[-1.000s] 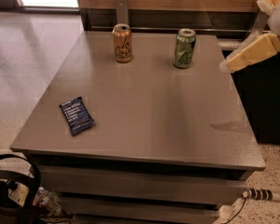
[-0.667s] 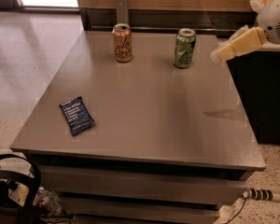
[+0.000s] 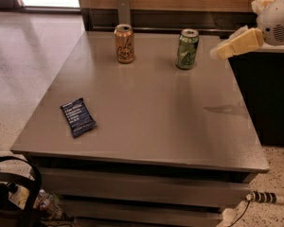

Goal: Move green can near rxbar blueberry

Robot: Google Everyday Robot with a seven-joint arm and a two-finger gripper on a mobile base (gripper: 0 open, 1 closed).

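Camera view showed a grey square table [image 3: 151, 103] from above one edge; the green can [image 3: 187, 49] stood upright near the far edge, right of centre, its silver top facing up; an orange-tan can [image 3: 124, 43] of like size stood upright to its left, well apart from it, also near the far edge; the rxbar blueberry [image 3: 78, 117] lay flat near the left front corner, slightly askew, white text up, well apart from both cans; the gripper [image 3: 227, 47] hung in the air at the right edge of the table, just beside the green can but not touching it, its tan tip pointed toward the can and its white wrist housing [image 3: 277, 20] behind it at the upper right; whether the gripper was spread or closed could not be told; a faint shadow [image 3: 225, 109] lay on the tabletop below the arm; a dark cabinet [image 3: 270, 98] stood beside the table on the right; black cables [image 3: 9, 193] lay on the floor at lower left.
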